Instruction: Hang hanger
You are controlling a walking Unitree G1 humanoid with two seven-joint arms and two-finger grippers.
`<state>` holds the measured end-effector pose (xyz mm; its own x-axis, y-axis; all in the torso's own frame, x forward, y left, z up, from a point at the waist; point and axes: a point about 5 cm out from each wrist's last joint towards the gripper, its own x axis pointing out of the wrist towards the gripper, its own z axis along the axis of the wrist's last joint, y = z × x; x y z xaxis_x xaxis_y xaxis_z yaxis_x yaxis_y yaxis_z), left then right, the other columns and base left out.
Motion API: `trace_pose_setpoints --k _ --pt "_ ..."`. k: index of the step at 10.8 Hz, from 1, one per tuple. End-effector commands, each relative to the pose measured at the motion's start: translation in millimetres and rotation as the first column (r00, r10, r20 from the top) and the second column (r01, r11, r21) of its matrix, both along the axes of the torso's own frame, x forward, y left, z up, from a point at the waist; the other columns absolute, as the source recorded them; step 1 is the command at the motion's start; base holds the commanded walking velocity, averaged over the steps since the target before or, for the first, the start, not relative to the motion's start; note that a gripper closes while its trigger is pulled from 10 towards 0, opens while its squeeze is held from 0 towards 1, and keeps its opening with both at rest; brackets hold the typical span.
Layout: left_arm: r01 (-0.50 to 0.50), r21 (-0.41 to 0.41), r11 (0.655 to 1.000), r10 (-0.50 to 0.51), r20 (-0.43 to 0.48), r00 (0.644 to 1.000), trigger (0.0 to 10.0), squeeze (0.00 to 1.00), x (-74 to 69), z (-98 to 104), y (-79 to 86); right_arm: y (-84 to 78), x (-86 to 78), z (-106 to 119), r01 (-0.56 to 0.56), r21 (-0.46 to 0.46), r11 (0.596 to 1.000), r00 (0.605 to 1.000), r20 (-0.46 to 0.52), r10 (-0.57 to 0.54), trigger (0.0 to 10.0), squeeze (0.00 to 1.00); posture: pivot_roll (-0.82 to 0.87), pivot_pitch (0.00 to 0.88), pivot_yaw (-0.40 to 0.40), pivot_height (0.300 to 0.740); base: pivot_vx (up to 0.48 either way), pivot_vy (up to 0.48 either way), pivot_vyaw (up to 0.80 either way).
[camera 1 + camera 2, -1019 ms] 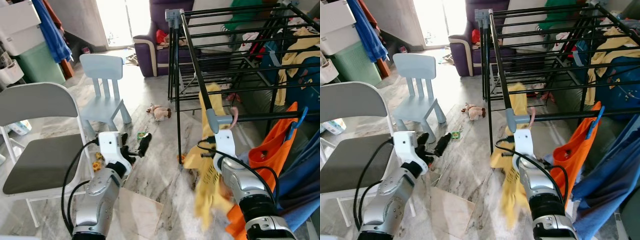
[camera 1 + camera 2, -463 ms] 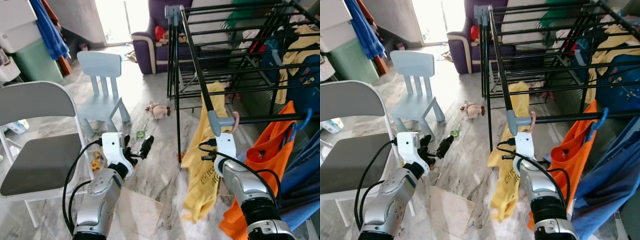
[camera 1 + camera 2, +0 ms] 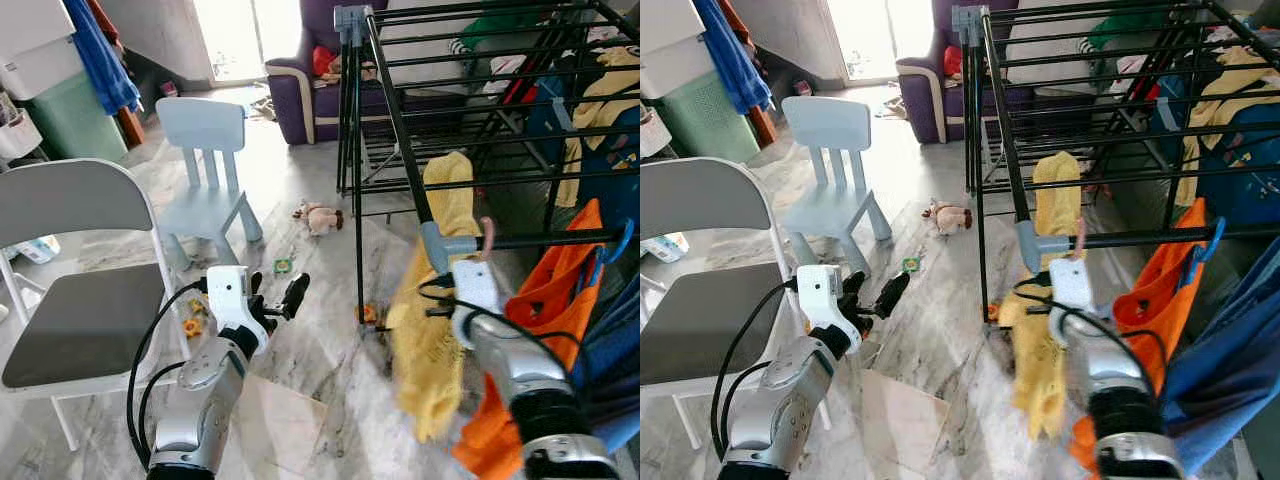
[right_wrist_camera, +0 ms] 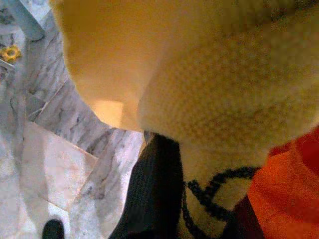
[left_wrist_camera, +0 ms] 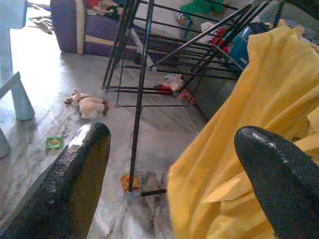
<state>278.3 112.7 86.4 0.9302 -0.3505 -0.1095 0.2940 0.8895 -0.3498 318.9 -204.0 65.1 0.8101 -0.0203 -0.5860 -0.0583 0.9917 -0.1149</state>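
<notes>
Our left gripper hovers open over the floor — empty. The yellow shirt, its dark lettering unreadable, has swung right on its pink hanger at the rack; right gripper's fingers — we cannot tell.

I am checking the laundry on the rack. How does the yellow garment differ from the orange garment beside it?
The yellow garment hangs from a pink hook on the rack rail; the orange garment hangs from a blue hook. The yellow garment lies nearer the rack's corner post, the orange one farther along the rail. The right gripper is pressed against the yellow garment, not the orange. Both hang from the same black rail.
</notes>
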Motion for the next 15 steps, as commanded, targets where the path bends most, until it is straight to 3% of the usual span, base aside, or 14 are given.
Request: trace_pose_setpoints --k 1,3,9,10,12,15 --pt "-0.003 0.016 1.000 0.003 -0.004 1.000 10.0 0.00 1.6 1.0 1.9 -0.2 1.8 5.5 -0.022 0.003 1.000 1.000 0.019 0.022 10.0 0.00 -0.15 0.000 0.086 0.740 0.000 0.000 0.00" --pt "0.002 0.025 1.000 -0.002 -0.009 1.000 10.0 0.00 2.9 0.5 0.8 8.7 -4.5 -0.9 -0.123 0.022 0.992 0.992 -0.019 0.123 10.0 0.00 -0.15 0.000 0.090 0.740 0.000 0.000 0.00" --pt "-0.005 0.048 0.999 0.006 -0.016 1.000 10.0 0.00 4.1 -1.4 1.8 18.2 -16.7 -9.3 -0.232 0.063 0.971 0.970 -0.058 0.235 10.0 0.00 -0.15 0.000 0.090 0.740 0.000 0.000 0.00" --pt "-0.005 0.050 0.999 0.006 -0.016 1.000 10.0 0.00 4.1 -1.4 1.4 18.3 -17.7 -8.6 -0.239 0.069 0.969 0.969 -0.049 0.242 10.0 1.00 -0.15 0.000 0.090 0.740 0.000 0.000 0.00" --pt "-0.009 0.060 0.998 0.010 -0.013 1.000 10.0 0.00 3.8 -1.7 1.7 12.5 -20.4 -8.4 -0.220 -0.001 0.976 0.975 -0.023 0.220 10.0 1.00 -0.16 0.000 0.093 0.740 0.000 0.000 0.00" --pt "-0.055 0.094 0.994 0.055 0.003 0.998 10.0 0.00 2.2 -2.4 8.1 9.9 -22.5 4.3 -0.151 -0.026 0.988 0.983 0.103 0.153 10.0 1.00 -0.16 0.000 0.093 0.740 0.000 0.000 0.00"
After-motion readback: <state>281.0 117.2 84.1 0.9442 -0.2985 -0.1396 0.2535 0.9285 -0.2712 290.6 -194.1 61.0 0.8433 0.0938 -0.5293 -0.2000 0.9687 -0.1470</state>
